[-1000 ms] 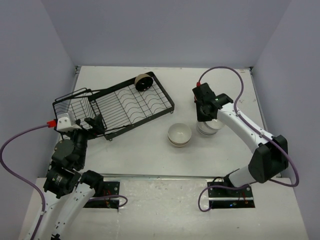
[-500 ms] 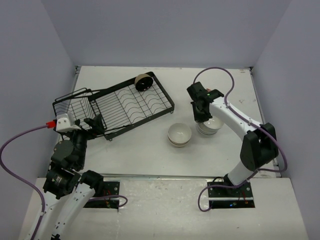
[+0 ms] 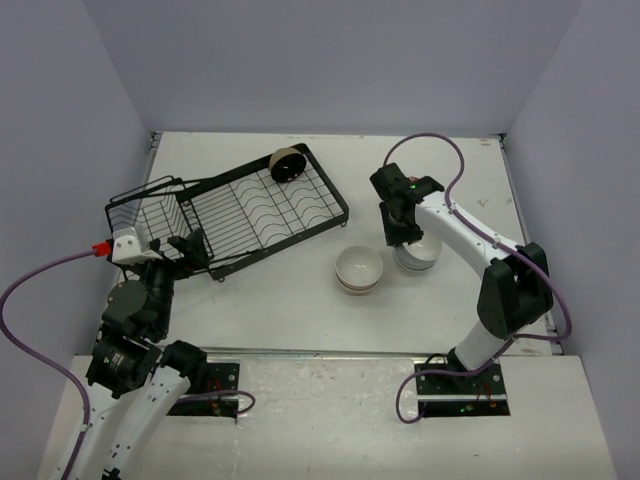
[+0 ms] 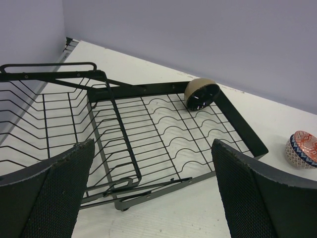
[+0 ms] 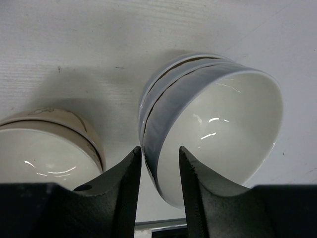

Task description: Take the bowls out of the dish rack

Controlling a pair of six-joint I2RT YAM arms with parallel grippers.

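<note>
The black wire dish rack (image 3: 262,205) lies at the left centre. One beige bowl with a black inside (image 3: 287,164) stands on edge at its far end, also seen in the left wrist view (image 4: 201,93). My right gripper (image 3: 400,225) is over a stack of white bowls (image 3: 420,254). In the right wrist view its jaws (image 5: 159,151) straddle the near wall of the tilted top white bowl (image 5: 223,124), one finger inside and one outside. A second stack of bowls (image 3: 359,269) stands to the left of it. My left gripper (image 3: 186,246) is open and empty at the rack's near corner (image 4: 152,148).
A patterned bowl (image 4: 302,148) shows at the right edge of the left wrist view. The rack's deeper basket section (image 3: 148,213) is at its left end. Purple walls close the table on three sides. Cables loop from both arms.
My right gripper has shifted slightly left and toward the near side over the white stack, and its arm has swung. The left arm, rack and other bowls have not moved.
</note>
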